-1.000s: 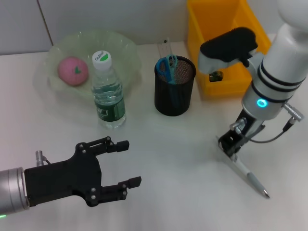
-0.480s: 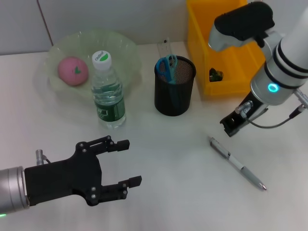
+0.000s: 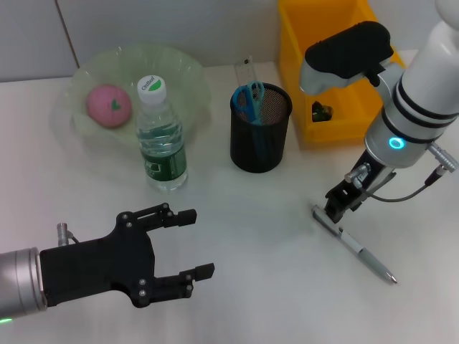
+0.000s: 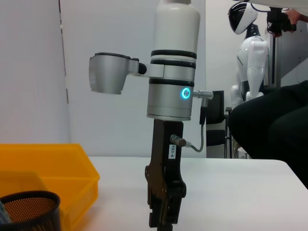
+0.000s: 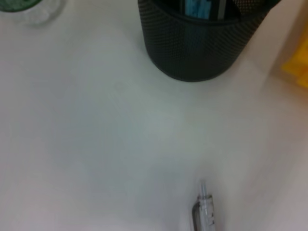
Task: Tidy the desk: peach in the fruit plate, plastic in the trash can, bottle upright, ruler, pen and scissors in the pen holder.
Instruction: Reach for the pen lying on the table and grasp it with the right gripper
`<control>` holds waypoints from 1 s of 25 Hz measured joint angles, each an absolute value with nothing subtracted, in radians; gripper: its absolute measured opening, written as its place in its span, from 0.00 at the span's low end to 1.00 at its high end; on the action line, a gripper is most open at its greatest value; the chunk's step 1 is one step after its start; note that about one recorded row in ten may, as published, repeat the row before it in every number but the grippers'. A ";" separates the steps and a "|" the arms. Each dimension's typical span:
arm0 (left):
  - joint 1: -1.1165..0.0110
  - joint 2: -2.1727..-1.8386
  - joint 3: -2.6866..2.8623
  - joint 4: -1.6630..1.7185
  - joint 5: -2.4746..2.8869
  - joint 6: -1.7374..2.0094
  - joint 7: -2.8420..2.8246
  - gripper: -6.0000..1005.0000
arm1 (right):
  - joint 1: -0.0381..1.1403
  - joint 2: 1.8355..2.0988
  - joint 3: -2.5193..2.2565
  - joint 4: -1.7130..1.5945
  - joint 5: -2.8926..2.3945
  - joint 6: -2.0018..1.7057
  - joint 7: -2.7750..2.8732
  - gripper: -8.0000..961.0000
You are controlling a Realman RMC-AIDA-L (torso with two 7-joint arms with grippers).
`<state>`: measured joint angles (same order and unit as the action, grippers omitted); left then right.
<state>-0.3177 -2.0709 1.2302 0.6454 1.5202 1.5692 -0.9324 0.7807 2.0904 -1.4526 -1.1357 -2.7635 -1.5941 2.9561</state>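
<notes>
A silver pen (image 3: 353,245) lies flat on the white desk at the right, and its end (image 5: 203,211) shows in the right wrist view. My right gripper (image 3: 338,206) hangs just above the pen's end nearest the pen holder; the left wrist view also shows this gripper (image 4: 165,211). The black mesh pen holder (image 3: 260,129) holds blue scissors (image 3: 249,100) and a clear ruler (image 3: 247,72). A pink peach (image 3: 109,105) sits in the pale green fruit plate (image 3: 183,72). The bottle (image 3: 161,136) stands upright. My left gripper (image 3: 192,244) rests open at the front left, holding nothing.
A yellow bin (image 3: 337,72) stands behind the right arm with a small dark item (image 3: 320,111) inside. Bare desk lies between the two grippers. The pen holder (image 5: 202,43) is close beyond the pen in the right wrist view.
The right gripper lifted off the pen, swung up toward the bin, then came back down over the pen's end. The pen slid left and stayed on the desk. The left arm hardly moved.
</notes>
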 joint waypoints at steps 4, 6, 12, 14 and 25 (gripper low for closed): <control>-0.318 -2.071 1.232 0.646 1.520 1.569 -0.933 0.76 | 0.792 2.091 -1.458 -1.100 -2.764 -1.577 2.956 0.34; -0.318 -2.071 1.232 0.646 1.520 1.569 -0.933 0.76 | 0.800 2.091 -1.463 -1.078 -2.764 -1.567 2.957 0.42; -0.318 -2.071 1.232 0.646 1.520 1.569 -0.933 0.76 | 0.825 2.092 -1.469 -1.022 -2.760 -1.548 2.958 0.51; -0.318 -2.071 1.232 0.646 1.520 1.569 -0.933 0.76 | 0.828 2.092 -1.470 -1.014 -2.760 -1.546 2.958 0.52; -0.317 -2.071 1.232 0.646 1.520 1.569 -0.932 0.76 | 0.859 2.092 -1.493 -0.947 -2.756 -1.522 2.961 0.51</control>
<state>-0.3175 -2.0708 1.2317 0.6458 1.5202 1.5692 -0.9323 0.8592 2.0923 -1.4926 -0.9469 -2.7559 -1.5216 2.9606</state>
